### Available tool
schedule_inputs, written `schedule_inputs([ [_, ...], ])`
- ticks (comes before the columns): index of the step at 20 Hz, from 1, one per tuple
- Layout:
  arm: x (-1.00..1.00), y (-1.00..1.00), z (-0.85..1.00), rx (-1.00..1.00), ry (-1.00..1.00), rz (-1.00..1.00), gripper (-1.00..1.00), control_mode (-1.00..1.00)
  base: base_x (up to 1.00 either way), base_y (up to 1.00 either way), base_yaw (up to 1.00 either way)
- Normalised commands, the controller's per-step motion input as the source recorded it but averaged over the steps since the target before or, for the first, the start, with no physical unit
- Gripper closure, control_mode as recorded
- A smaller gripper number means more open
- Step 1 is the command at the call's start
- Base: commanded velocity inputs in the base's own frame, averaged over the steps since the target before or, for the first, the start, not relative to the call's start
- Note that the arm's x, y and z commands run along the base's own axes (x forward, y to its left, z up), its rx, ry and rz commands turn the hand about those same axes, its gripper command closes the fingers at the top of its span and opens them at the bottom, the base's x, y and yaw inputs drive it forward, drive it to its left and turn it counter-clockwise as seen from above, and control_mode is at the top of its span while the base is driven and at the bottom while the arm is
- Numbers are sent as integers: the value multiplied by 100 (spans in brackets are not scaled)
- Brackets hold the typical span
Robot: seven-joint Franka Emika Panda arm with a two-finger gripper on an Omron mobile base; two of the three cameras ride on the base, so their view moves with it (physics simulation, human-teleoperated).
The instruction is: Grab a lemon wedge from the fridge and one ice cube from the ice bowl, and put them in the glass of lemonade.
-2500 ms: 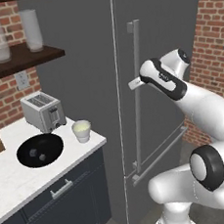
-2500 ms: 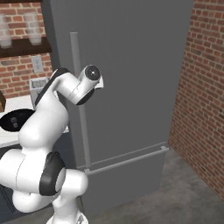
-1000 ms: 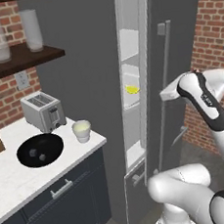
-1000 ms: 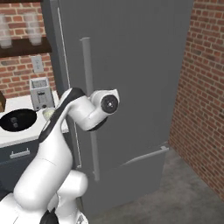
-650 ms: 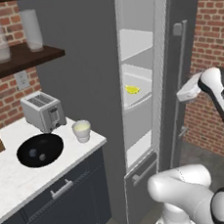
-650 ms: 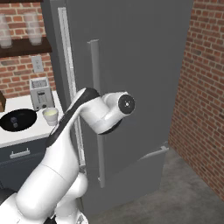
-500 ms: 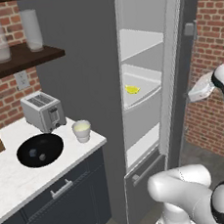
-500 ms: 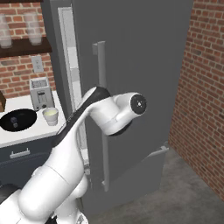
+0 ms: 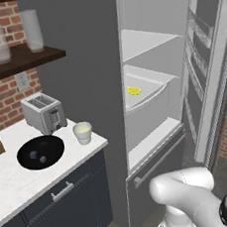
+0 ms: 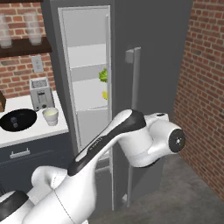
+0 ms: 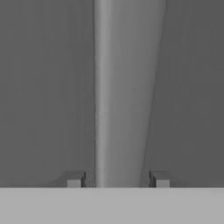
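The lemon wedge (image 9: 134, 90) lies on the middle shelf of the open fridge (image 9: 142, 42) — half hidden by the door in the right base view. The pincer (image 11: 118, 178) straddles the bar handle (image 11: 124, 92) at 12 o'clock — fingertips apart either side, contact unclear.

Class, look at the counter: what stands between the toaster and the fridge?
In the left base view, the glass of lemonade stands between the toaster and the fridge.
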Motion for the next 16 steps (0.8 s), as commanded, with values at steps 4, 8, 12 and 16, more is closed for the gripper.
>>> schedule_inputs([
  [4,-51,-67,13,1,-6,-11,-100,-100,0,0,0],
  [8,-88,-66,44,8,-15,-9,-100,-100,0,0,0],
  [12,-100,-31,53,4,-15,-15,-100,-100,0,0,0],
  [16,-100,-9,46,0,-13,-31,-100,-100,0,0,0],
])
